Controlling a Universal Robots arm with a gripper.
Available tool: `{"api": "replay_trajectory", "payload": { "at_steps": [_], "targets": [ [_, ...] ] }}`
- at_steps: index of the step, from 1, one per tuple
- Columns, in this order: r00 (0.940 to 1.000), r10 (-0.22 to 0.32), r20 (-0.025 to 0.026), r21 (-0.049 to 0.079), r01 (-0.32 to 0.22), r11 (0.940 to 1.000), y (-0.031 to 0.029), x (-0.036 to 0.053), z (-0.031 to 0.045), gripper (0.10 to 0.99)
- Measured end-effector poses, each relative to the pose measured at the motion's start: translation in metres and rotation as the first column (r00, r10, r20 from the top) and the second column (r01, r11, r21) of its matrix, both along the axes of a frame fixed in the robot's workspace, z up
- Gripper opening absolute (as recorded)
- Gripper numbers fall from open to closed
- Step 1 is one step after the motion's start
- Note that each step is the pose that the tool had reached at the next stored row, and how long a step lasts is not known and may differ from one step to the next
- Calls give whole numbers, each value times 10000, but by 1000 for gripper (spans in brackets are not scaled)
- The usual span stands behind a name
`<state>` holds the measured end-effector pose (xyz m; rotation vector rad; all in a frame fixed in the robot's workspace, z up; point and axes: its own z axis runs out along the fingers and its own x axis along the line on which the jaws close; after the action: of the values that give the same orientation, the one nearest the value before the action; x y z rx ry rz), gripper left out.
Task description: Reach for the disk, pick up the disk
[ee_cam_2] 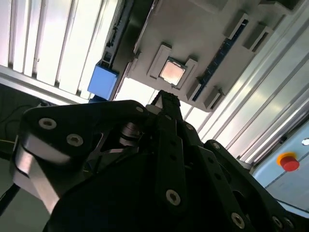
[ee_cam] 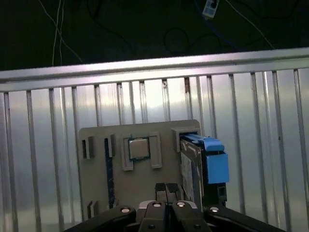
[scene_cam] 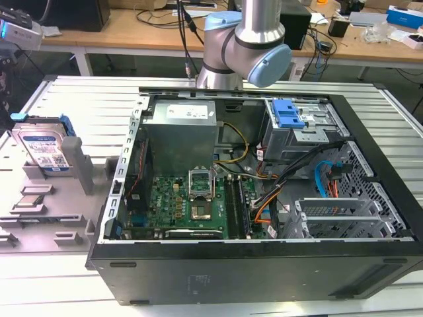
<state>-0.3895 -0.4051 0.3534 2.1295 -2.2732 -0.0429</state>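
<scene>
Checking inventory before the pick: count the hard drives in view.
1. The hard drive stands on edge in the grey tray at the exterior view's left, beside the open computer case. More may hide in its drive cage.

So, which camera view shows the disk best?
The exterior view: the disk stands upright in the gray holder, label facing the camera. The first wrist view shows the disk edge-on; the second wrist view, just its blue bracket.

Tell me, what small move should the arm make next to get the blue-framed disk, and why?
Probably slide the hand sideways until it sits over the disk. In the first wrist view its fingertips line up with the grey holder beside the disk, which stands on edge in its slot, untouched.
</scene>
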Motion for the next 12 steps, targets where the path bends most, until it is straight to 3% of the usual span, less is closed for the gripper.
{"api": "replay_trajectory", "payload": {
  "at_steps": [3, 8, 9, 10, 12],
  "targets": [
    [9989, 471, 0, 0, -471, 9989, 0, 0, 0, 106],
    [9987, 514, 0, 0, -514, 9987, 0, 0, 0, 114],
    [9987, 517, 0, 0, -517, 9987, 0, 0, 0, 235],
    [9987, 519, 0, -1, -519, 9987, 0, 0, 0, 235],
    [9986, 524, 0, 0, -524, 9986, 0, 0, 0, 357]
  ]
}}
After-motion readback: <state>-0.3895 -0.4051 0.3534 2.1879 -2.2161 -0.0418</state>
